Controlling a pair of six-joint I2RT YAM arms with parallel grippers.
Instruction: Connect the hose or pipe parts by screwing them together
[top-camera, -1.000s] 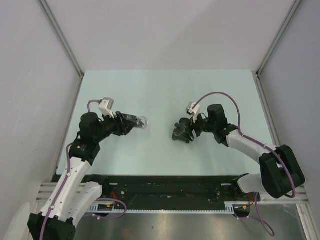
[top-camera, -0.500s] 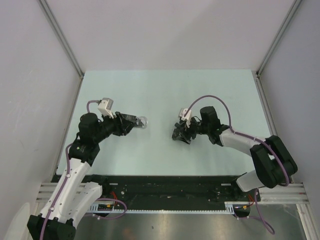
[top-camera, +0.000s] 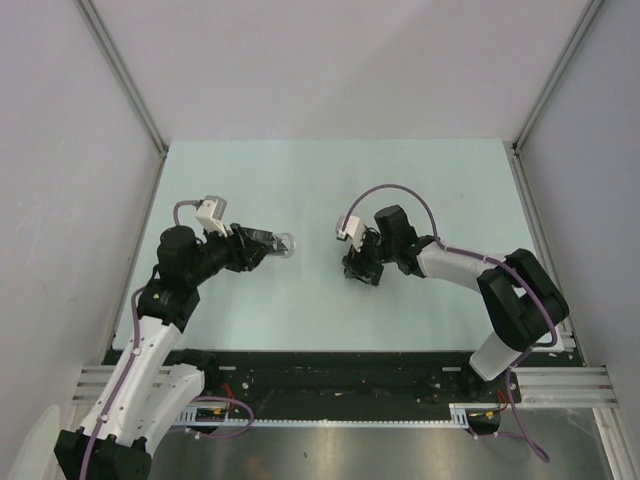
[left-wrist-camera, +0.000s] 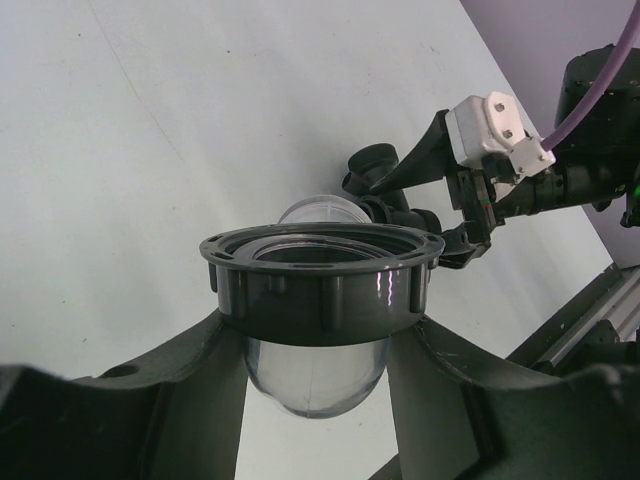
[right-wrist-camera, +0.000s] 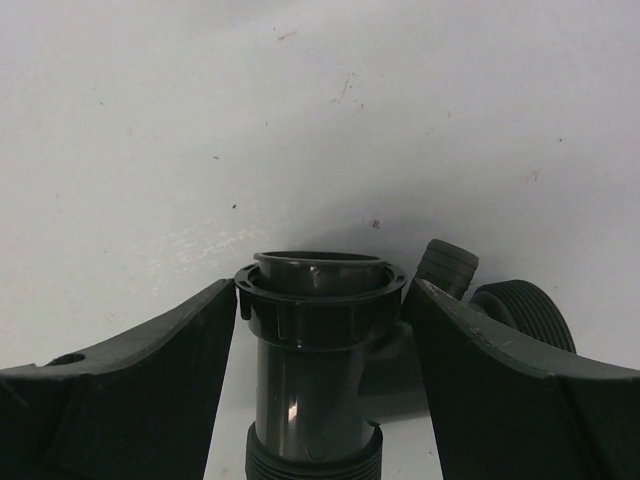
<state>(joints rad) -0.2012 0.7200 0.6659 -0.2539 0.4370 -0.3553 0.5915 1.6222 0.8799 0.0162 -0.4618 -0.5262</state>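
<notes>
Pale green tabletop (top-camera: 440, 190) filled the top view, with grey walls on three sides and metal posts at the far corners. Both arms reached in from the near edge, and their tools pointed toward each other around the middle of the tabletop, with a clear gap between them.

I saw the left gripper (top-camera: 277, 244) a little to the left of the centre, about halfway between the near and far edges. Its fingers (left-wrist-camera: 150, 400) were clamped on the ring nut (left-wrist-camera: 322, 285), one finger on each side of the ribbed dark band. The open mouth of the nut faced up in the left wrist view. A clear cup (left-wrist-camera: 315, 380) with a rounded bottom sat inside the nut and hung down between the fingers, above the surface.

The right gripper (top-camera: 360, 268) was close to the centre of the tabletop. In the right wrist view its fingers (right-wrist-camera: 150, 350) stood on both sides of the collar of the dark grey T-shaped fitting (right-wrist-camera: 318, 300) and were still closing on it. The main tube of the fitting stood along the fingers with its open end away from the camera. A side branch (right-wrist-camera: 445, 265) with small ridges and a ribbed round end (right-wrist-camera: 525, 315) stuck out just beside the right-hand finger. I could not tell whether the fitting touched the surface.
</notes>
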